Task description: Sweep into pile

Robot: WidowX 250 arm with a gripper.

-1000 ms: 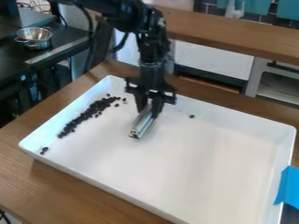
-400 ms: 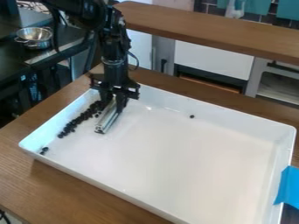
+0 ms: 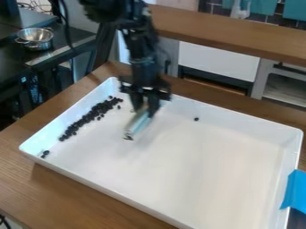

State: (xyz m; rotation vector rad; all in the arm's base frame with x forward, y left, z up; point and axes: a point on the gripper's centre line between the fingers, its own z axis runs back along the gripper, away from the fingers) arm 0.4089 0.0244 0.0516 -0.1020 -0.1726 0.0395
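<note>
The end effector (image 3: 145, 106) gripped a metal bar in the white tray (image 3: 128, 193). Most dark beans (image 3: 94, 112) lay gathered along the left wall; a few strays remained apart.
</note>
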